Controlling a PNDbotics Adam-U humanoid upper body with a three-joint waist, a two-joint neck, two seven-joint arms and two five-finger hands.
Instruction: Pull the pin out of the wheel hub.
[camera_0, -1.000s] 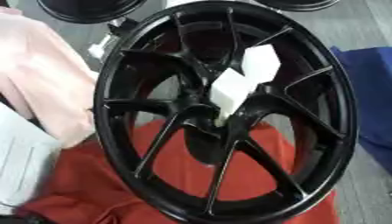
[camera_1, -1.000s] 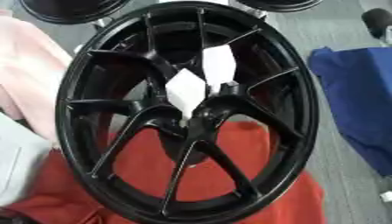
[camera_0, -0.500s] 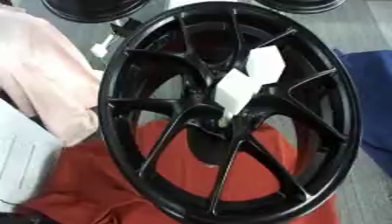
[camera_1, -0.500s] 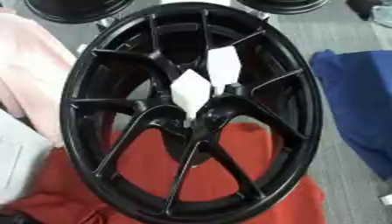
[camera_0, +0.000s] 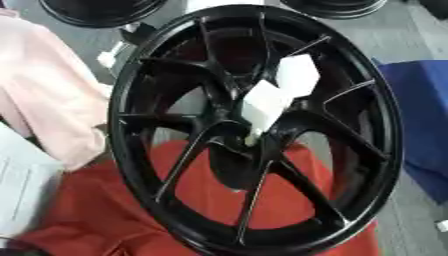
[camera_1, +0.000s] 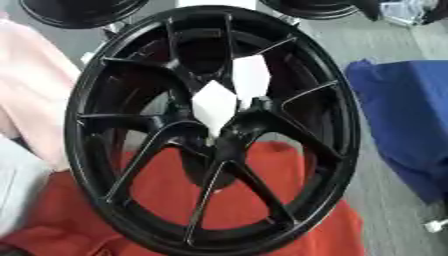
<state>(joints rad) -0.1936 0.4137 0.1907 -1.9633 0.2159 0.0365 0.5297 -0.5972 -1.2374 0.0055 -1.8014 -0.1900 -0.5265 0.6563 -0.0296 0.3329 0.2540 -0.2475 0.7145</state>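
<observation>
your white pin (camera_1: 214, 106) sits unpulled in the black spoked wheel hub (camera_1: 229, 134), with neither hand, nor any fingers, in view.

Even, soft room light; the black wheel (camera_0: 254, 125) shows faint sheen along its spokes, and everything around it looks slightly blurred.

A grey floor (camera_1: 385, 45) runs along the far and right sides. A red cloth (camera_1: 306, 220) lies in the foreground, a blue cloth (camera_1: 407, 115) at right, and a pink cloth (camera_0: 44, 105) at left. Two dark round rims (camera_0: 96, 10) sit at the far edge.
</observation>
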